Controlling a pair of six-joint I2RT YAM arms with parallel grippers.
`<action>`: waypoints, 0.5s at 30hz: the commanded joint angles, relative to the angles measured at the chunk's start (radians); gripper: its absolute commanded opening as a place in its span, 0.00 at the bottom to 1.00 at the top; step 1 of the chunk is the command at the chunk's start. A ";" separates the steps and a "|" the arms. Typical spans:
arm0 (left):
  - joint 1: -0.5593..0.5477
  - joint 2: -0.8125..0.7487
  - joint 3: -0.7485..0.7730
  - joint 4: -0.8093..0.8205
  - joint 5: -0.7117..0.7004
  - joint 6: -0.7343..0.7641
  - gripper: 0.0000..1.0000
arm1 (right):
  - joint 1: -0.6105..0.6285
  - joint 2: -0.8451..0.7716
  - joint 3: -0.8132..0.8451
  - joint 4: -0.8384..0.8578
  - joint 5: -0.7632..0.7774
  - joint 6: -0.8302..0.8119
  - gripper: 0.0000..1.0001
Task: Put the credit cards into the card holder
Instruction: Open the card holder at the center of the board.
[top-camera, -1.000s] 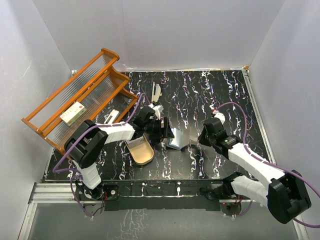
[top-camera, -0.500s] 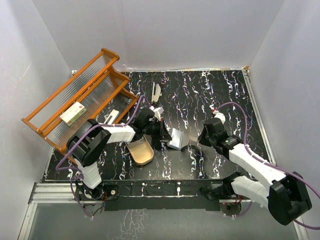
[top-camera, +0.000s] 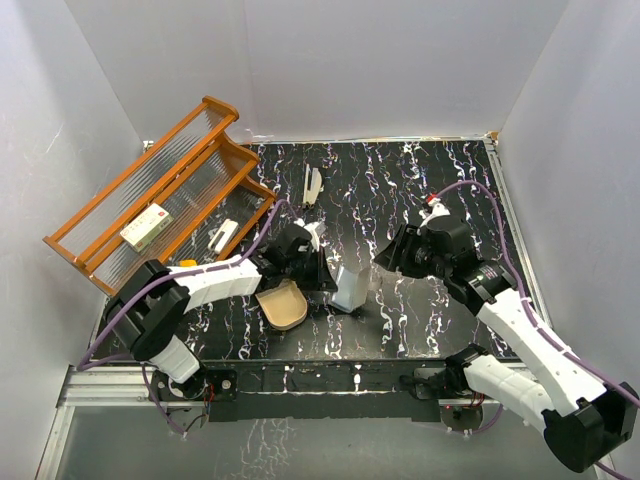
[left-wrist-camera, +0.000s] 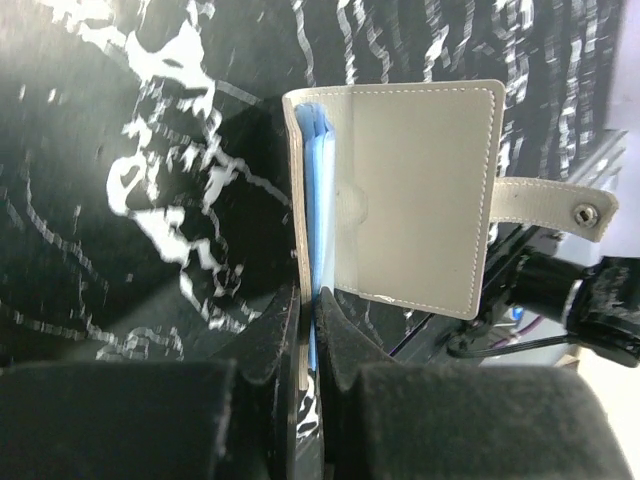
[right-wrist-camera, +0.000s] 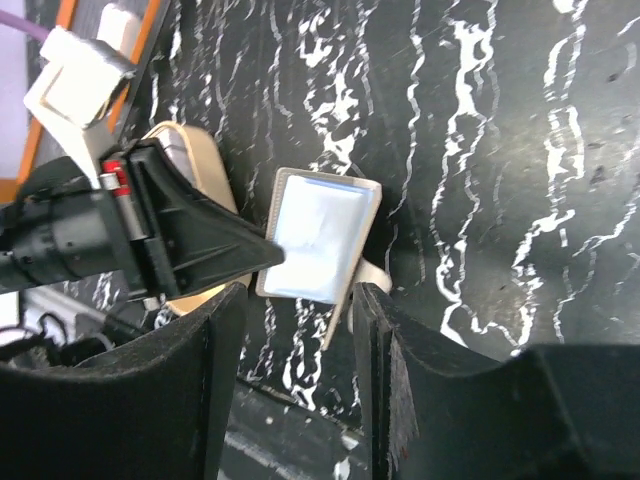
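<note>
The card holder (top-camera: 350, 287) stands on edge mid-table, pale beige-grey, with bluish sleeves inside (left-wrist-camera: 318, 190). Its strap with the snap sticks out to the side (left-wrist-camera: 555, 205). My left gripper (top-camera: 326, 272) is shut on one cover and the sleeves at the holder's bottom corner (left-wrist-camera: 310, 300). My right gripper (top-camera: 384, 257) hangs open to the right of the holder, apart from it. In the right wrist view the holder (right-wrist-camera: 322, 235) shows beyond the open right gripper (right-wrist-camera: 297, 305). A pale stapler lies at the back.
A tan oval tray (top-camera: 283, 305) lies just left of the holder, under the left arm. An orange two-tier rack (top-camera: 150, 205) leans at the far left with a white box with red marks (top-camera: 147, 226) and a small white piece (top-camera: 222, 236). White walls enclose the table.
My left gripper closed on the card holder and set it upright. My right gripper opened, let the holder go and drew back up.
</note>
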 joint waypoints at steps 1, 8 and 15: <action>-0.056 -0.078 0.048 -0.244 -0.152 0.009 0.00 | 0.007 -0.030 0.026 0.067 -0.135 0.057 0.45; -0.100 -0.111 0.081 -0.323 -0.235 -0.012 0.00 | 0.075 0.055 -0.024 0.213 -0.180 0.130 0.43; -0.116 -0.107 0.094 -0.367 -0.276 -0.039 0.00 | 0.213 0.207 -0.047 0.310 -0.054 0.179 0.38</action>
